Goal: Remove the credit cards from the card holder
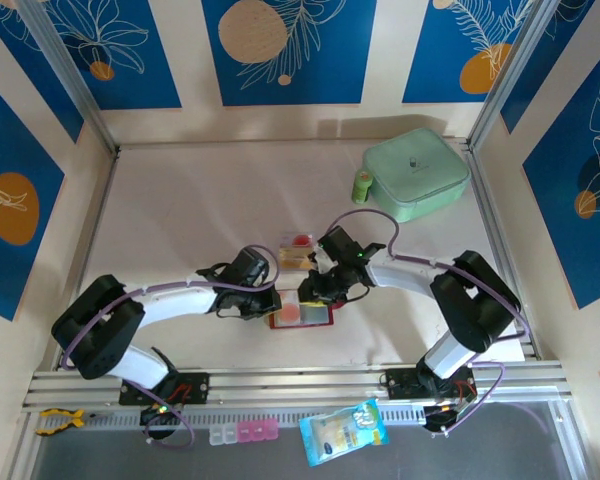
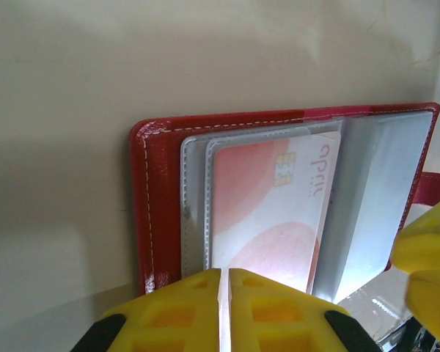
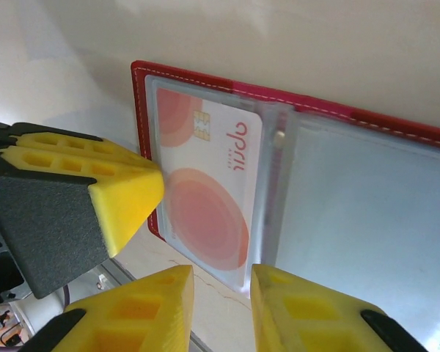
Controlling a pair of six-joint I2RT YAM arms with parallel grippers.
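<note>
The red card holder (image 1: 302, 314) lies open on the table between both arms. A whitish card with pink circles (image 2: 271, 205) sits in its clear left pocket (image 3: 205, 183). My left gripper (image 2: 225, 275) is shut, and its tips are at the holder's left edge by that card. My right gripper (image 3: 221, 282) is open, and its fingers straddle the card's lower corner beside the empty grey pocket (image 3: 359, 205). A tan card (image 1: 293, 259) and a whitish card with a red mark (image 1: 298, 240) lie on the table just beyond the holder.
A mint-green square case (image 1: 416, 173) and a small green bottle (image 1: 362, 185) stand at the back right. A snack packet (image 1: 344, 430) and a pill box (image 1: 242, 432) lie below the front rail. Aluminium posts frame the table.
</note>
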